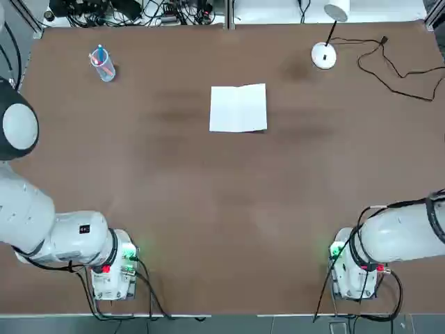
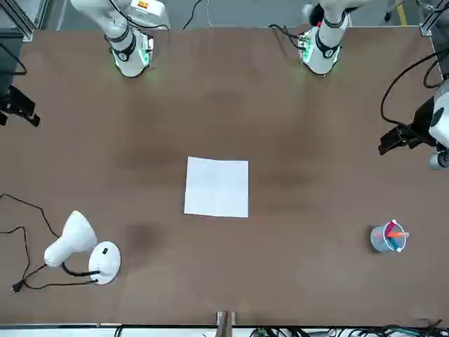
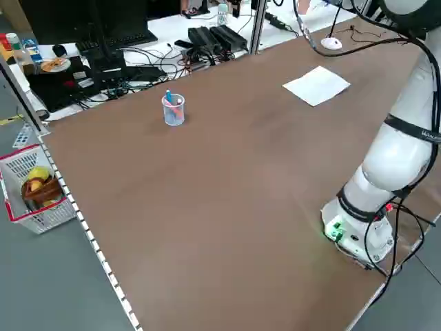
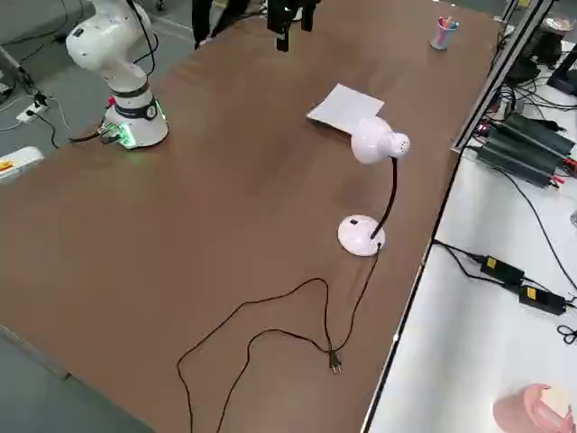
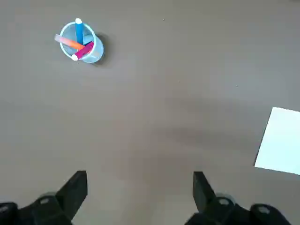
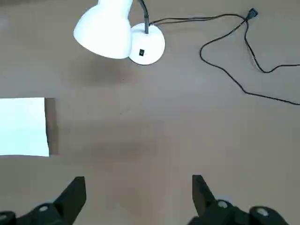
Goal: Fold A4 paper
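One sheet, two open grippers, one lamp, one cup of three markers

Nearest the robot I count two arms, their bases at the near edge of the brown table, one at each side. Each carries one gripper. My left gripper hovers over the left part of the table, fingers spread, holding nothing. My right gripper hangs over the right part, also wide open and empty.

Farther out, I have one sheet of white A4 paper lying on the table, roughly midway between the sides and in the far half. It lies flat for the most part, with a faint crease down it and a dark shadow along part of its edge. Neither gripper touches it.

Beyond the paper, I see two objects flanking it. To the left stands one clear cup with three markers in it: blue, orange and pink. To the right is one white lamp on a round base, its head raised above the table. Its single black cord loops across the far right, ending in one plug; lamp and cord are the clutter on that side.

Past the far edge, a white desk holds two black power bricks and more cables.
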Motion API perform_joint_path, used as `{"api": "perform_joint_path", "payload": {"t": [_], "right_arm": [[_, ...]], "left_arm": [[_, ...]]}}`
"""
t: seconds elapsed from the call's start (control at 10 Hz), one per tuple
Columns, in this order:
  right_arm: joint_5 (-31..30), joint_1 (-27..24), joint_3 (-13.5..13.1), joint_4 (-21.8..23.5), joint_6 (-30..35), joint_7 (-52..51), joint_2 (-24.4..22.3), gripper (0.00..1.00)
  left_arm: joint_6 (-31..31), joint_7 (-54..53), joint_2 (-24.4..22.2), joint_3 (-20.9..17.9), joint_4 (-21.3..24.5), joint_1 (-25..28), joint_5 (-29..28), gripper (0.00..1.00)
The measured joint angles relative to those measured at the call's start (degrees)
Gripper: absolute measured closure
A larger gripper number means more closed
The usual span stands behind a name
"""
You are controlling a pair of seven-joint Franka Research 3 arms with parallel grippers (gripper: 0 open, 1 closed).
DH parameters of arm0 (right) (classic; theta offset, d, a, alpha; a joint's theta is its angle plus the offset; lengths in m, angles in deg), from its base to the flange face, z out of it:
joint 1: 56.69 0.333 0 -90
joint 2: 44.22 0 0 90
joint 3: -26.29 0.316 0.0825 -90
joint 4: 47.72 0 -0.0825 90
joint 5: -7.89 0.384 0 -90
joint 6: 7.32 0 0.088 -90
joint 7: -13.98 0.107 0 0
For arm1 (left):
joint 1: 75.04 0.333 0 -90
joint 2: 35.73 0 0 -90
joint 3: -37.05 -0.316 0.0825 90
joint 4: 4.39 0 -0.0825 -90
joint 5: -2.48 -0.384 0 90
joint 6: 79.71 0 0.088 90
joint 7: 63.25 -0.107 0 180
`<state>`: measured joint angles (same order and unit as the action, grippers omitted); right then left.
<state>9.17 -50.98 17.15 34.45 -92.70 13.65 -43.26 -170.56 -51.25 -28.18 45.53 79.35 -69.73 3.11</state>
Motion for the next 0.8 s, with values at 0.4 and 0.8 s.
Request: {"api": "perform_joint_path", "payload": {"t": [0.4, 0.8], "right_arm": [[0.0, 0.0, 0.0, 0.0, 0.0, 0.0, 0.0, 0.0], [0.0, 0.2, 0.3, 0.1, 0.0, 0.0, 0.0, 0.0]], "left_arm": [[-0.1, 0.1, 0.0, 0.0, 0.0, 0.0, 0.0, 0.0], [-1.3, 4.2, 0.3, 0.4, 0.0, -0.5, 0.0, 0.32]]}}
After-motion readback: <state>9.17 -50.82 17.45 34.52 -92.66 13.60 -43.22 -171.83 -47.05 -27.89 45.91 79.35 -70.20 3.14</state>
